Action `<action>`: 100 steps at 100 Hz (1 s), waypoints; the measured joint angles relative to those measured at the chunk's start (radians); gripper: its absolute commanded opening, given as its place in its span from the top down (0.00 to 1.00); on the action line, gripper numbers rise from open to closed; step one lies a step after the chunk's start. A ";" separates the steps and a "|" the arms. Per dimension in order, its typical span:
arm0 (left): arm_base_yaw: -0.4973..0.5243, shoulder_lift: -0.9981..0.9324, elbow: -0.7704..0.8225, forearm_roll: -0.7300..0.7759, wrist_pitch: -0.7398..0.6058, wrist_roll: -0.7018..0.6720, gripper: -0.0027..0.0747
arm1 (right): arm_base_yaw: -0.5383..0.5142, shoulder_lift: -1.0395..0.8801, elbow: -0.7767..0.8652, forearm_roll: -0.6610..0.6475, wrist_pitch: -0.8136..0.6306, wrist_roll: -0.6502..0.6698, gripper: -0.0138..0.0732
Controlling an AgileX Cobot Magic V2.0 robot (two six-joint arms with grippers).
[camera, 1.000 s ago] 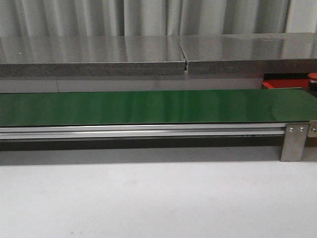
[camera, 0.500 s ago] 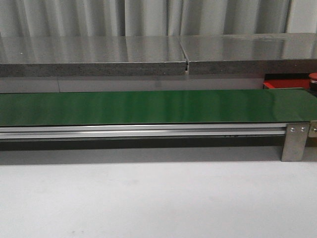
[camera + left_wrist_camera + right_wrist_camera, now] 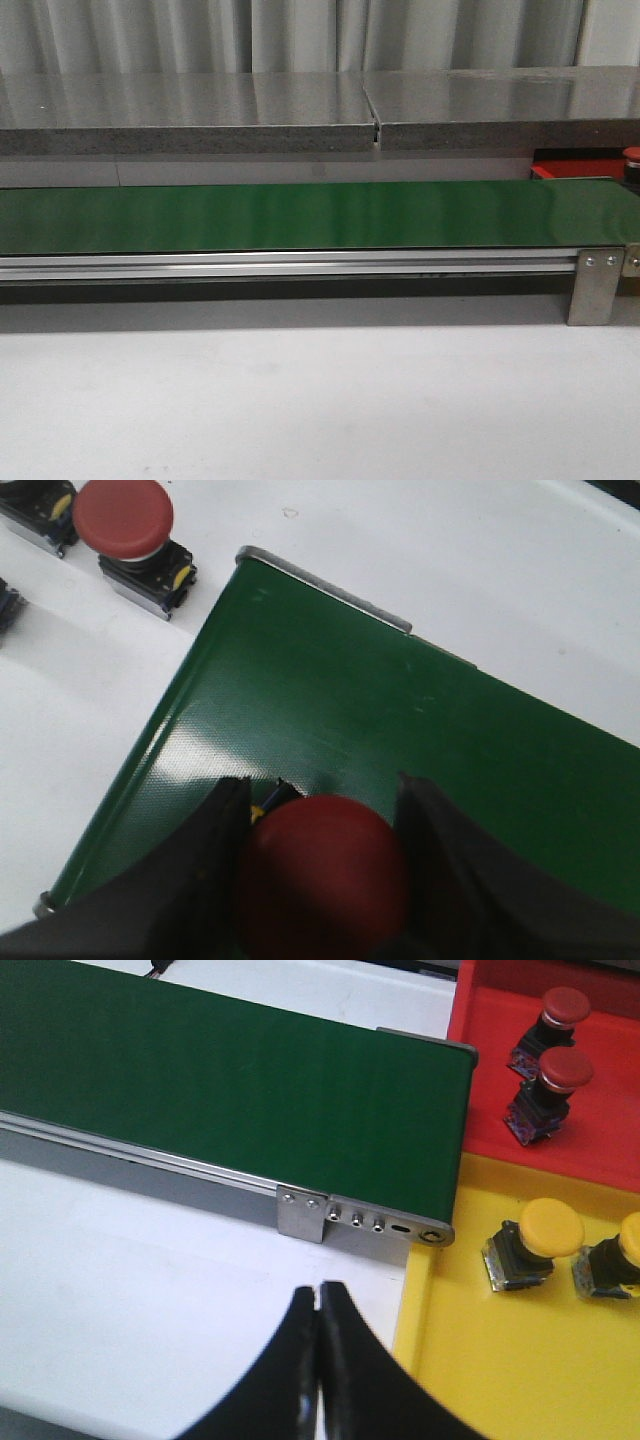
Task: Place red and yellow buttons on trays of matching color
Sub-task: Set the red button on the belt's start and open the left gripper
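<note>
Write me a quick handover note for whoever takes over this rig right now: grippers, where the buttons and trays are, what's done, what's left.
Left gripper: fingers closed on a red button over the green belt near its end.
Right gripper: shut, empty, over the white table beside the yellow tray.
Done: two red buttons sit in the red tray; two yellow buttons sit in the yellow tray.
Left: the held red button is not yet in the red tray. Another red button waits on the table off the belt's end, with parts of other units at the frame edge, colors unclear.
</note>
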 measured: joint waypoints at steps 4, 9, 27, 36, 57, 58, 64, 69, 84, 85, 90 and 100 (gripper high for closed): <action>0.000 0.000 0.004 -0.006 -0.007 0.000 0.99 | 0.000 0.000 0.000 0.000 0.000 0.000 0.92; 0.000 0.000 0.012 -0.008 -0.014 0.000 0.99 | 0.000 0.000 0.000 0.000 0.000 0.000 0.92; 0.000 0.000 0.020 -0.008 -0.033 0.000 0.99 | 0.000 0.000 0.000 0.000 0.000 0.000 0.92; 0.000 0.000 0.020 -0.008 -0.034 0.000 0.99 | 0.000 0.000 0.000 0.000 0.000 0.000 0.92; 0.000 0.000 0.022 -0.008 -0.035 0.000 0.99 | 0.000 0.000 0.000 0.000 0.000 0.000 0.92; 0.000 0.000 0.022 -0.008 -0.035 0.000 0.99 | 0.000 0.000 0.000 0.000 0.000 0.000 0.92; 0.000 0.000 0.022 -0.008 -0.035 0.000 0.99 | 0.000 0.000 0.000 0.000 0.000 0.000 0.92; 0.000 0.000 0.022 -0.008 -0.035 0.000 0.99 | 0.000 0.000 0.000 0.000 0.000 0.000 0.92; 0.000 0.016 0.022 -0.008 -0.029 0.000 0.85 | 0.000 0.000 0.000 0.000 0.000 0.000 0.92; 0.000 0.016 0.022 -0.008 -0.027 0.000 0.82 | 0.000 0.000 0.000 0.000 0.000 0.000 0.92; 0.000 0.018 0.022 -0.010 -0.027 0.000 0.70 | 0.000 0.000 0.000 0.000 0.000 0.000 0.92; 0.000 0.018 0.022 -0.012 -0.024 0.008 0.38 | 0.000 0.000 0.000 0.000 0.000 0.000 0.92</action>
